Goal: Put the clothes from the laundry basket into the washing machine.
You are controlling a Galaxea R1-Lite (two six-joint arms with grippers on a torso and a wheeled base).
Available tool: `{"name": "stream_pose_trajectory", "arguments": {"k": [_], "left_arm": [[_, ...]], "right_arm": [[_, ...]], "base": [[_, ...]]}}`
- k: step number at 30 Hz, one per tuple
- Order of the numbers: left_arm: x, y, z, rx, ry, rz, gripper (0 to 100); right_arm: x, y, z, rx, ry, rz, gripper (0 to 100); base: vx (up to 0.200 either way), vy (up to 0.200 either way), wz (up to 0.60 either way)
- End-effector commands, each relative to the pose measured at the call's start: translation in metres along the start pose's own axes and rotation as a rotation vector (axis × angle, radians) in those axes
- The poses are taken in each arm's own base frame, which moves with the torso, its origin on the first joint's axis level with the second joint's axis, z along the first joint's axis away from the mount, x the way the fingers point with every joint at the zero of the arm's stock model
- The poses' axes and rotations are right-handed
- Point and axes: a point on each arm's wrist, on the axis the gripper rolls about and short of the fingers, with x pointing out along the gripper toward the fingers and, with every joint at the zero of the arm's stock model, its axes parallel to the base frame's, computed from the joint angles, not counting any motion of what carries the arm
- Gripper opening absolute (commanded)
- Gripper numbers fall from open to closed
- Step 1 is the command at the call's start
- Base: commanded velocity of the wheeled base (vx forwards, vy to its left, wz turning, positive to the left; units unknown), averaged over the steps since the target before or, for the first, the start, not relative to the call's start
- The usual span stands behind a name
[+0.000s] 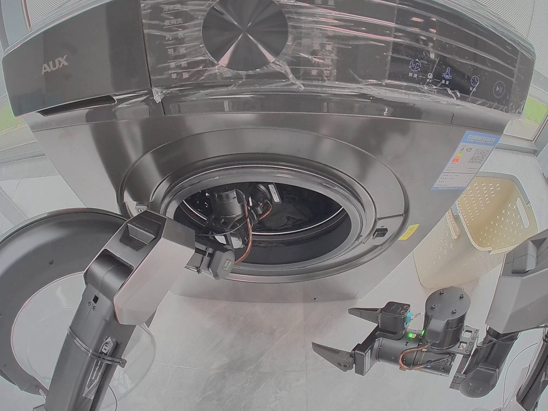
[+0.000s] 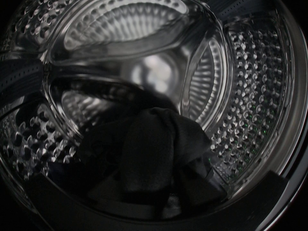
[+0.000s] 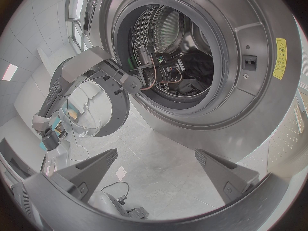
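In the head view, the washing machine (image 1: 297, 138) has its round door (image 1: 40, 258) swung open to the robot's left. The left arm goes in through the hole, and the left tool (image 1: 262, 196) is inside the drum. I cannot tell if it is wide or narrow. The right tool (image 1: 334, 329) hangs over the floor (image 1: 251, 343) in front of the machine. It is open wide and holds nothing. The laundry basket (image 1: 491, 218) stands just beside the machine on the robot's right, with its open side up. I see no clothes in the part that shows.

In the left wrist view, dark clothes (image 2: 150, 145) lie in a heap at the bottom of the drum (image 2: 256, 97). One long fold runs from the front edge toward the back of the drum.

In the right wrist view, the right tool (image 3: 155, 154) points down and to the left over the floor, wide and bare. The dark clothes (image 3: 199, 68) sit low in the drum.

I think the job is nearly done. Maybe the arm only has to come out.
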Motion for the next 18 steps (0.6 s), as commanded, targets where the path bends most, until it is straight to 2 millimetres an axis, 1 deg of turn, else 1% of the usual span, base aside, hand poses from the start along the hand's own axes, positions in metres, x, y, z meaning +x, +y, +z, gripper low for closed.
{"name": "stream_pose_trajectory", "arguments": {"k": [1,4,6,7,9,12,14,16,18], "left_arm": [[-0.009,-0.005,-0.003,-0.004,0.05,-0.002,100],[-0.016,-0.008,0.008,-0.007,0.07,-0.005,100],[-0.02,-0.009,0.011,-0.007,0.082,-0.007,100],[-0.026,-0.016,0.018,-0.006,0.094,-0.016,100],[-0.037,-0.022,0.028,-0.006,0.115,-0.03,100],[-0.058,-0.037,0.039,0.03,0.16,-0.057,100],[-0.069,-0.046,0.045,0.058,0.172,-0.073,100],[-0.082,-0.053,0.051,0.085,0.193,-0.091,100],[-0.097,-0.064,0.049,0.09,0.228,-0.119,100]], "right_arm": [[0.0,0.0,0.0,0.0,0.001,0.0,100],[0.0,0.0,0.0,-0.001,0.001,0.002,100],[0.0,0.0,0.0,0.0,0.001,0.0,100],[0.0,0.0,0.0,0.0,0.001,0.0,100],[0.0,0.0,0.0,0.0,0.001,0.0,100],[0.0,0.0,-0.001,-0.001,0.003,0.001,100],[0.0,0.0,-0.001,0.001,0.004,0.001,100],[0.0,0.0,-0.001,0.001,0.003,0.0,100],[-0.001,0.0,-0.001,0.002,0.004,0.0,100]], "base": [[0.0,0.0,0.0],[0.0,0.0,0.0],[0.0,0.0,0.0],[0.0,0.0,0.0],[0.0,0.0,0.0],[0.0,0.0,0.0],[0.0,0.0,0.0],[0.0,0.0,0.0],[0.0,0.0,0.0]]}}
